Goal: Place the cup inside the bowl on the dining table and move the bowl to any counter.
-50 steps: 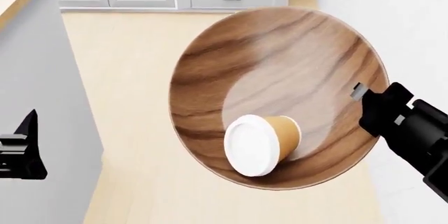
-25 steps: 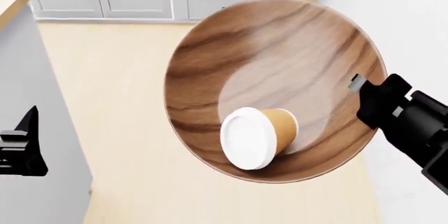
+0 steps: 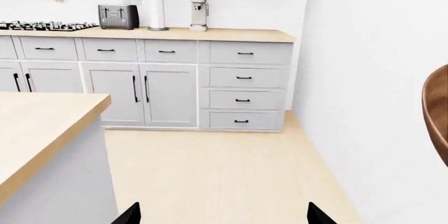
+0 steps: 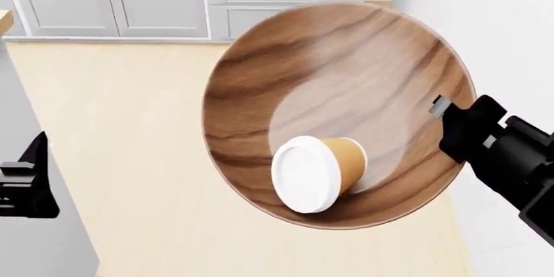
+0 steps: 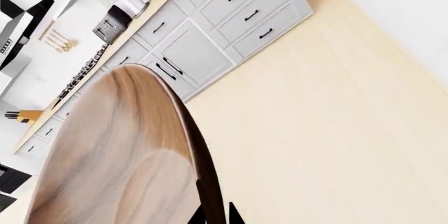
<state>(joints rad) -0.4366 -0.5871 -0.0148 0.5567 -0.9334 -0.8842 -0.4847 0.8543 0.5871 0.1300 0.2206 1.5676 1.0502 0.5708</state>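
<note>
Here, right gripper [image 4: 443,113] fingers pinching bowl [image 4: 338,63] rim at frame right; cup [image 4: 316,172] on side inside, lower centre. Left gripper [image 3: 222,214] fingers spread, empty.

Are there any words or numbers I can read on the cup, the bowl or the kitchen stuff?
None can be read.
The cup: plain lid and side.
The bowl: wood grain only.
The toaster and coffee machine: too small to show any label.
</note>
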